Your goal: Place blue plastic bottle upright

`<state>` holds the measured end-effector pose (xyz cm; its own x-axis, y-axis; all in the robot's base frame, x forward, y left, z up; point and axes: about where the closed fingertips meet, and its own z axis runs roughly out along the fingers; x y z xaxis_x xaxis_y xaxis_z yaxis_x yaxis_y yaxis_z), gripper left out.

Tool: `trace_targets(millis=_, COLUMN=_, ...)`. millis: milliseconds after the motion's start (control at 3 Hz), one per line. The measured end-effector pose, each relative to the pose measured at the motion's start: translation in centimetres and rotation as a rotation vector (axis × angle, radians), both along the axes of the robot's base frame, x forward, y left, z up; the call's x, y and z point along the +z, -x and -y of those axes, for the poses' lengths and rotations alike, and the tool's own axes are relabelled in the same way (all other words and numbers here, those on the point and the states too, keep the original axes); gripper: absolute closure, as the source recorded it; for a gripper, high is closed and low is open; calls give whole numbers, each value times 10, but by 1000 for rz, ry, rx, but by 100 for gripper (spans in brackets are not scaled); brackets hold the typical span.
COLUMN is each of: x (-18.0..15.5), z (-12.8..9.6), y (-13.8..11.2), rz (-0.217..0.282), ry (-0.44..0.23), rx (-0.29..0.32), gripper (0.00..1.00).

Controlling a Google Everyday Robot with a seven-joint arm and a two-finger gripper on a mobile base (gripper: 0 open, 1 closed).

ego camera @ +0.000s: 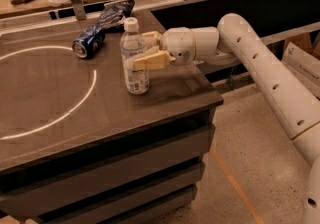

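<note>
The blue plastic bottle (134, 65) is clear with a white cap and a white-and-blue label. It stands nearly upright on the dark table (60, 113), near the right edge, and its base seems to touch the top. My gripper (142, 50) reaches in from the right and is opening around the bottle's upper body. One tan finger (152, 61) lies across the front and the other sits behind.
A crushed blue soda can (89, 41) lies on its side to the bottle's back left. A blue snack bag (116, 13) lies at the table's back edge. A white circle line (75, 108) marks the tabletop. The table's right edge drops to the floor under my arm.
</note>
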<state>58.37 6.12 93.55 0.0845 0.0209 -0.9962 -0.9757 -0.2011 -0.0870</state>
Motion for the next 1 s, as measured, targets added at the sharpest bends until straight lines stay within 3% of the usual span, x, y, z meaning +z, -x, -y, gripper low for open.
trace_targets(millis=333, x=-2, z=17, y=0, rz=5, ry=21, rx=-32, gripper=0)
trace_targets(millis=667, x=-4, z=38, y=1, rz=11, ry=51, rx=-73, gripper=0)
trace_targets(millis=1000, x=-8, z=79, y=2, rz=15, ry=103, rx=-164, gripper=0)
